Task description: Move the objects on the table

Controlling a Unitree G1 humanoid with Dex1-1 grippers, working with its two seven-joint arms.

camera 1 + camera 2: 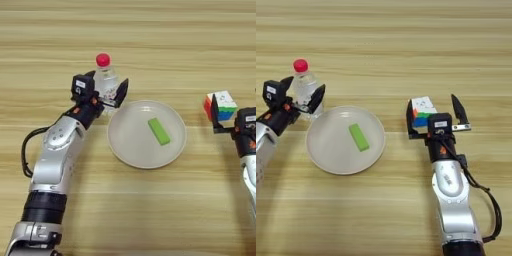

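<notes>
A small clear water bottle point(106, 80) with a red cap stands upright on the table point(150, 35), just left of a plate. My left gripper point(107, 86) reaches in from the lower left, its two black fingers open on either side of the bottle. On the right, my right gripper point(434, 112) stands open near a colourful puzzle cube point(423, 110). The cube rests on the table, and the right finger is well clear of it.
A round white plate point(129, 142) lies mid-table between the two arms, with a green rectangular block point(159, 131) on it. The plate's rim is close to the bottle and the left gripper. Bare wood stretches across the far side and the near side.
</notes>
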